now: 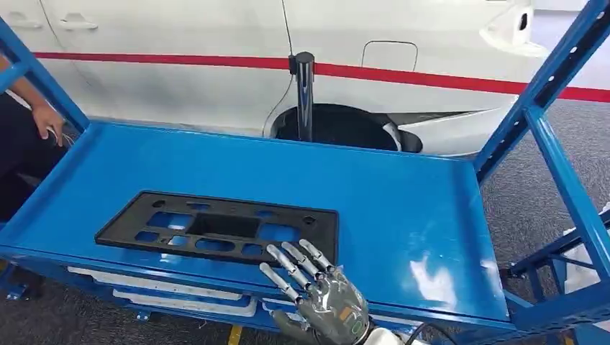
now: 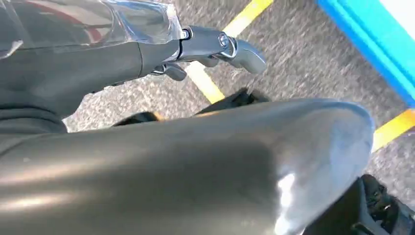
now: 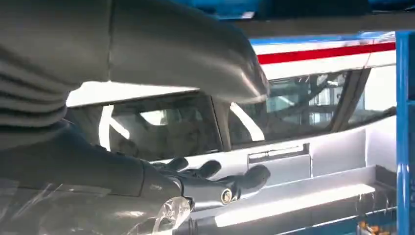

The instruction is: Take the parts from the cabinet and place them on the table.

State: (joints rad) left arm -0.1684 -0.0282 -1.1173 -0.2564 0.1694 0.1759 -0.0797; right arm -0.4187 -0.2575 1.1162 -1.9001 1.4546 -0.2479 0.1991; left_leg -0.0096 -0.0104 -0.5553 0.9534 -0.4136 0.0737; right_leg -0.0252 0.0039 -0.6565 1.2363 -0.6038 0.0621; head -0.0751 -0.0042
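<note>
Nearest in the head view, the right hand rises from the lower edge with its fingers spread and stretched forward. It grasps nothing; the fingertips lie at the near right corner of the black part, though whether they touch it or hover just above cannot be told. In the right wrist view the same hand shows dark fingers extended, apart and empty, with a white car body and its window beyond them.

The black part is a flat rectangular plastic panel with several cut-out openings. It lies flat on the blue shelf of the cabinet, in the near left half, its long side running along the front edge. Just under that front edge, on a lower level, the ends of white parts show.

The left hand appears in the left wrist view over grey floor crossed by yellow lines, with a blue edge nearby. Its fingers are extended, only slightly bent, and nothing is visible in them.

Farther back, blue uprights frame the shelf on both sides. At the far left corner a person's hand rests beside the frame. Behind the shelf stands a dark post with a red barrier belt strung from it, and beyond it a white car.
</note>
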